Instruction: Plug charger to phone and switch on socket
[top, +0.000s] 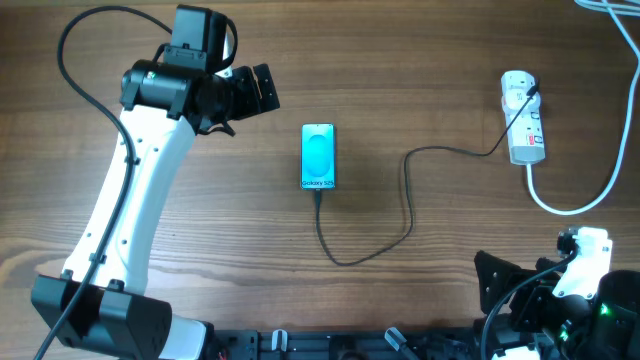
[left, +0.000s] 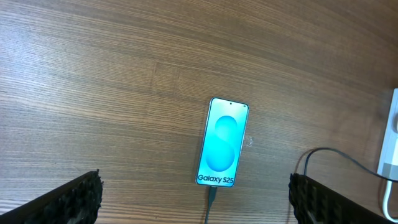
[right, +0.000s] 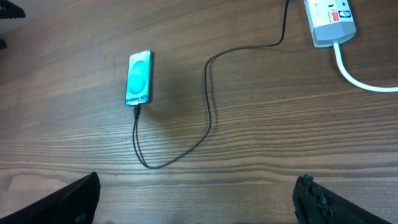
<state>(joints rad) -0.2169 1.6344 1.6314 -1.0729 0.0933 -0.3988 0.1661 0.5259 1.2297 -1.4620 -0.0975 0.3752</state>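
Observation:
The phone (top: 318, 156) lies flat mid-table, cyan screen lit, dark text at its near end; it also shows in the left wrist view (left: 222, 142) and the right wrist view (right: 138, 78). The charger cable (top: 408, 195) runs from the phone's near end, loops and reaches the black plug in the white socket strip (top: 524, 116), which also shows in the right wrist view (right: 329, 18). Its tip sits in the phone's port (left: 211, 190). My left gripper (top: 262, 88) is open and empty, left of the phone. My right gripper (right: 196, 202) is open and empty at the near right.
A thick white cord (top: 585, 205) curves from the socket strip toward the table's right edge. Black robot cables (top: 95, 90) arc over the left arm. The right arm's wrist and gripper are at the near right corner.

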